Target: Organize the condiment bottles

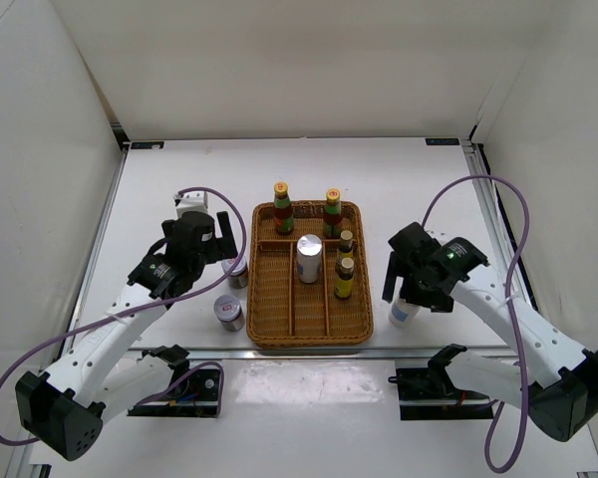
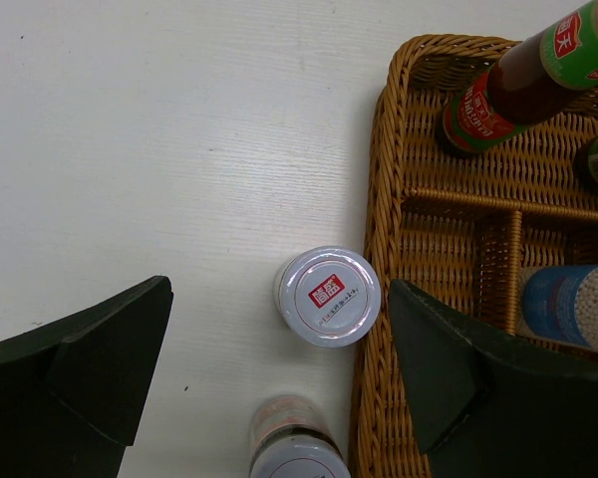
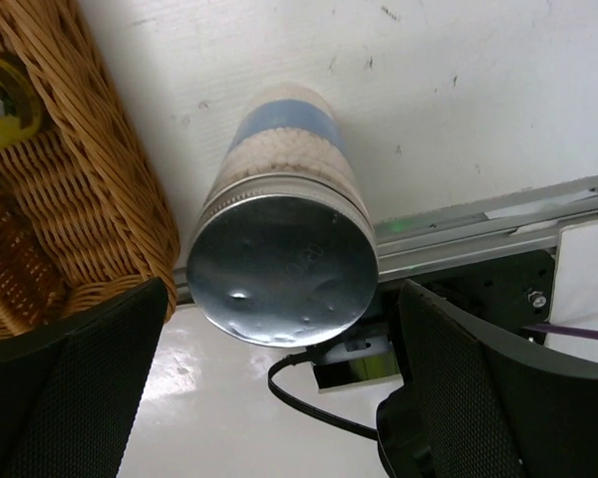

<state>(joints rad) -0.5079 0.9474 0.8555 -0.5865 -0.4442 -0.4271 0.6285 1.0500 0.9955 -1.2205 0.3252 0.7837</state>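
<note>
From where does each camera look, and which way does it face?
Top external: above and behind the robot, facing down on the table; left arm and right arm show.
Left wrist: arm-mounted, facing down at a red-labelled jar beside the wicker tray; left tool frames it.
Right wrist: arm-mounted, facing down at a blue-banded jar; right tool frames it.
Shared: both wrist views catch the tray.

Left tool point(image 1: 223, 258) spread wide, right tool point(image 1: 400, 286) spread wide, both aimed downward

White panels point(image 1: 279, 60) wall me in left, right and far; my white tabletop point(image 1: 179, 189) is evenly lit, metal rails point(image 1: 107, 229) edging its sides.
</note>
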